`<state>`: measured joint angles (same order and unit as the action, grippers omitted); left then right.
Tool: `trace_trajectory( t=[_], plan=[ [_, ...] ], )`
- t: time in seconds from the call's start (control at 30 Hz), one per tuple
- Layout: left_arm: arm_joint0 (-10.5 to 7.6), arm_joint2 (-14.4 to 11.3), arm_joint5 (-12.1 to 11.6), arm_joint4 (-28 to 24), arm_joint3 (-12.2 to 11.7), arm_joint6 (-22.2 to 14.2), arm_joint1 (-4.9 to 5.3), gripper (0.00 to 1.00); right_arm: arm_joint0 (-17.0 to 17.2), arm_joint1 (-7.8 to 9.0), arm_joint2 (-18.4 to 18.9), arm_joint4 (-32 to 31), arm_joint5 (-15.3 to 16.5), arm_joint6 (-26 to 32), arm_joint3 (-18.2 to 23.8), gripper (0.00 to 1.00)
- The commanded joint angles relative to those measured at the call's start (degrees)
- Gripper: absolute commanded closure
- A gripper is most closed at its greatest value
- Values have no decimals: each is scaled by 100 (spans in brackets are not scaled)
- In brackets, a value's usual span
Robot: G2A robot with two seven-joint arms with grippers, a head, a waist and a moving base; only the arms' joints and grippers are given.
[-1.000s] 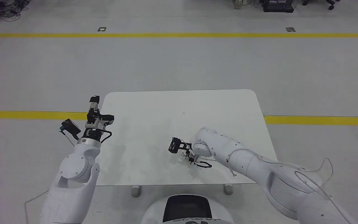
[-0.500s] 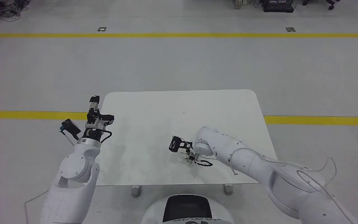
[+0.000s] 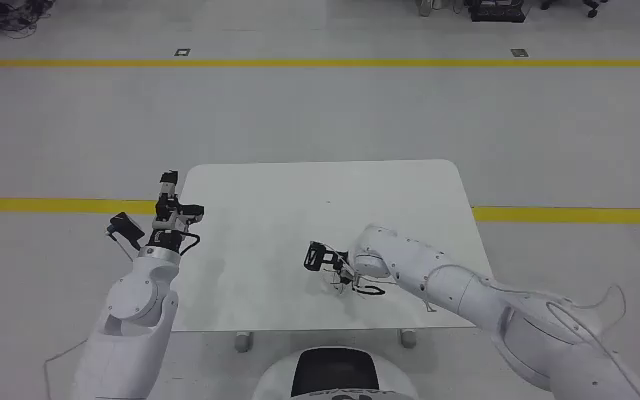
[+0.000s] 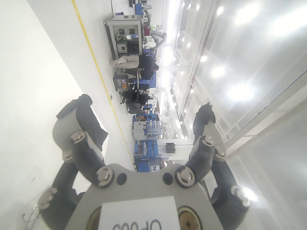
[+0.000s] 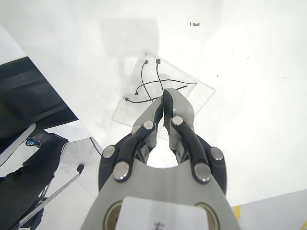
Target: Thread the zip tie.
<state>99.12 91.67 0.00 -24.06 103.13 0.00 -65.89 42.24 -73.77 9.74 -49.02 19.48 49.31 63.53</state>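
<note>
Your right wrist view gives the detail: 4 black zip ties (image 5: 158, 61) lie crossed on a clear sheet (image 5: 201, 92) on the white surface (image 5: 72, 13). The right hand (image 5: 163, 95) is closed, its tips pressed together just where the ties cross. You cannot tell whether a tie is caught between them. From above the ties read as a dark tangle. The left hand (image 3: 178, 200) is open at the surface's left edge, well apart. A brown speck (image 5: 196, 24) lies beyond the sheet.

Black zip ties (image 5: 160, 80); clear, colourless tray (image 5: 199, 96); plain white table (image 3: 300, 200); pale grey floor (image 3: 300, 110) with yellow lines (image 3: 300, 63).
</note>
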Motion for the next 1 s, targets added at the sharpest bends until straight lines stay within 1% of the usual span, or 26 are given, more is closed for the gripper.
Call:
trace_trajectory(
  t=[0.0, 0.2, 0.33, 0.37, 0.47, 0.5, 0.57, 0.7, 0.77, 0.8, 0.97],
  plan=[
    [0, 0, 0, 0, 0, 0, 0, 0, 2, 112, 0, -12, 0, -35, 167, 100],
    [0, 0, 0, 0, 0, 0, 0, 0, -1, 519, 0, -17, 0, -311, 668, 100],
    [0, 0, 0, 0, 0, 0, 0, 0, -2, 840, 2, -9, 0, -762, 962, 100],
    [0, 0, 0, 0, 0, 0, 0, 0, 8, 952, 17, -6, 0, -962, 1049, 100],
    [0, 0, 0, 0, 0, 0, 0, 0, 70, 1217, 79, -22, 0, -1407, 1251, 100],
    [0, 0, 0, 0, 0, 0, 0, 0, 115, 1343, 117, -47, 0, -1613, 1339, 100],
    [0, 0, 0, 0, 0, 0, 0, 0, 197, 1531, 193, -64, 0, -1929, 1484, 100],
    [0, 0, 0, 0, 0, 0, 0, 0, 484, 1988, 385, 63, 0, -2984, 1763, 100],
    [0, 0, 0, 0, 0, 0, 0, 0, 573, 2166, 405, 175, 0, -3360, 1857, 100],
    [0, 0, 0, 0, 0, 0, 0, 0, 581, 2192, 398, 189, 0, -3405, 1876, 100],
    [0, 0, 0, 0, 0, 0, 0, 0, 581, 2192, 398, 189, 0, -3405, 1876, 100]
  ],
)
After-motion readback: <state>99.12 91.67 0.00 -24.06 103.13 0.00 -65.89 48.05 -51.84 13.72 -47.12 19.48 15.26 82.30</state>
